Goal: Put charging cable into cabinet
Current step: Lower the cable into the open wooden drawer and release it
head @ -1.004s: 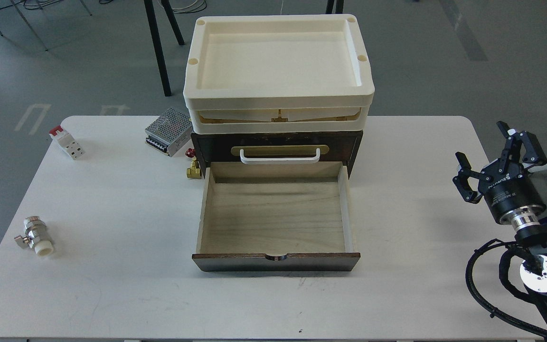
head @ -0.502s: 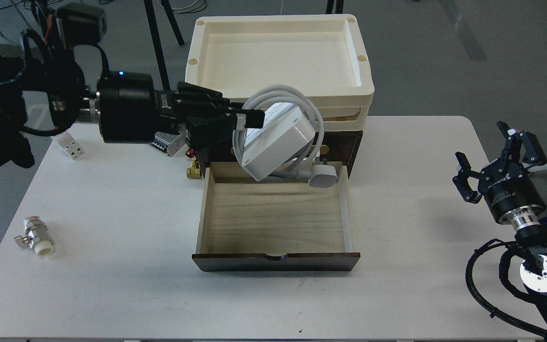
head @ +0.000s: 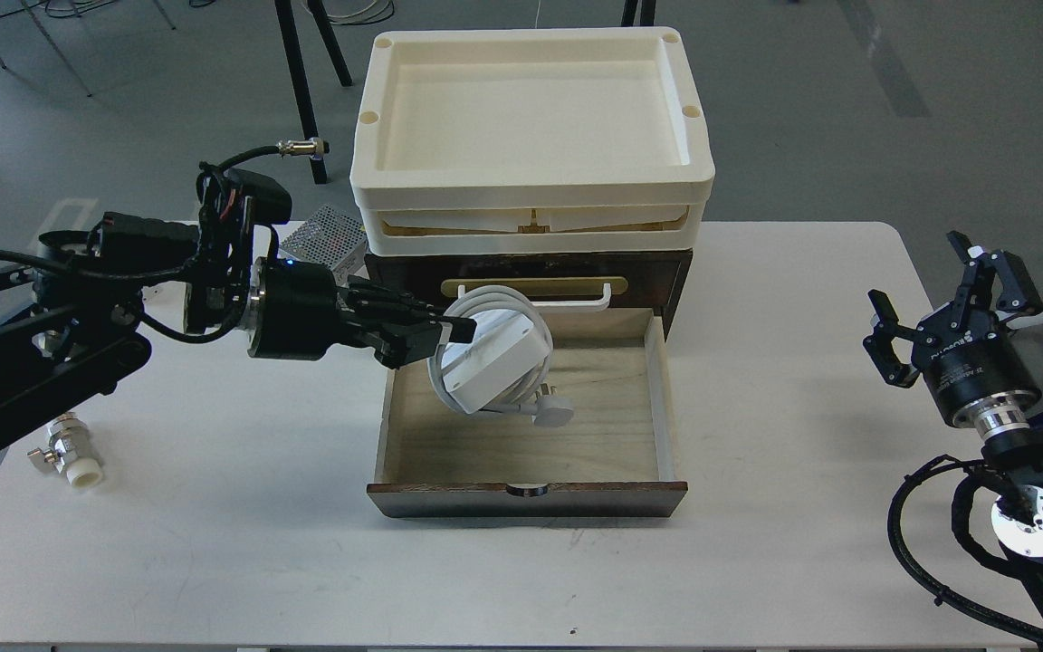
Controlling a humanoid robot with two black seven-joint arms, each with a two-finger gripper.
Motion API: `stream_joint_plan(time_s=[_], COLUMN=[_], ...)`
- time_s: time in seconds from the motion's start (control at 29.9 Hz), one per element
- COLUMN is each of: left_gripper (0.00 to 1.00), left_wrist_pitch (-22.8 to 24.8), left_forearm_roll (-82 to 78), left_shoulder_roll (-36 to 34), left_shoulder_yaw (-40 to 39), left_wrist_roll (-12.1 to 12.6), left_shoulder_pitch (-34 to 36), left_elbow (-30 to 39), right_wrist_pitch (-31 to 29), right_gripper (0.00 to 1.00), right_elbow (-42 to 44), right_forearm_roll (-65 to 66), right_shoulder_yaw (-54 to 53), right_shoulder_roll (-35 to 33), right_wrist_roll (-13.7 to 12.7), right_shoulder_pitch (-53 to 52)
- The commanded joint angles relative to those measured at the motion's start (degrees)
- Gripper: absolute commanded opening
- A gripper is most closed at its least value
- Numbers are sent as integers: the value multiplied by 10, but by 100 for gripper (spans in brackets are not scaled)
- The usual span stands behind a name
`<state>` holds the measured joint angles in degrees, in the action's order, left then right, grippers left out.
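Reaching in from the left, your left gripper (head: 449, 337) is clamping the charging cable (head: 496, 362) by its left edge, fingers pinched onto the white square adapter with the cord looped around it. You are holding the adapter tilted over the open drawer (head: 617, 435), at the rear left part of the tray, and it is not touching the drawer floor. A grey-white plug end (head: 556, 414) is hanging out below the adapter, well above the pale wood.

The drawer is standing pulled well out of the cabinet (head: 671, 276), its dark brown front panel facing you. Above the drawer you are seeing the white handle (head: 576, 303) on its brass plate, partly covered by the cord loop. Cream plastic trays (head: 531, 195) are sitting stacked on top of the cabinet.

Your right gripper (head: 933, 294) is resting well apart at the right edge of the table (head: 775, 543), fingers spread wide and holding nothing.

Behind your left arm, the perforated metal power-supply box (head: 333, 226) is peeking out just beside the cabinet's left side. A silver valve fitting (head: 69, 448) with a white end is lying near the table's left edge, partly under the arm.
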<state>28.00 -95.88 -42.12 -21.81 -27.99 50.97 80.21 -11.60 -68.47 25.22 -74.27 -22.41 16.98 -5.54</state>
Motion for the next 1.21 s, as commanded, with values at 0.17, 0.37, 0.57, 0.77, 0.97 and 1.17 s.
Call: stream_joint_plan(time_s=[0.17, 0.37, 0.57, 0.77, 0.97, 1.17], left_gripper=[4, 4, 4, 5, 5, 11], left_wrist_pitch=[0, 0, 0, 0, 0, 0], left_forearm_roll=[-36, -36, -36, -38, -45, -41], left_shoulder_roll=[58, 68, 69, 90, 124, 172], left_shoulder_yaw=[0, -1, 1, 15, 22, 22], left_wrist_roll=[0, 0, 0, 0, 0, 0], left_shoulder_pitch=[-28, -34, -35, -39, -39, -39], left_elbow=[-81, -81, -68, -87, -143, -221], right_wrist_pitch=[0, 0, 0, 0, 0, 0], right_gripper=[99, 99, 99, 99, 99, 99], right_elbow=[0, 0, 0, 0, 0, 0], right_forearm_roll=[0, 0, 0, 0, 0, 0], right_shoulder_yaw=[0, 0, 0, 0, 0, 0], right_shoulder_roll=[0, 0, 0, 0, 0, 0], right_wrist_roll=[0, 0, 0, 0, 0, 0], right_shoulder_pitch=[0, 0, 0, 0, 0, 0])
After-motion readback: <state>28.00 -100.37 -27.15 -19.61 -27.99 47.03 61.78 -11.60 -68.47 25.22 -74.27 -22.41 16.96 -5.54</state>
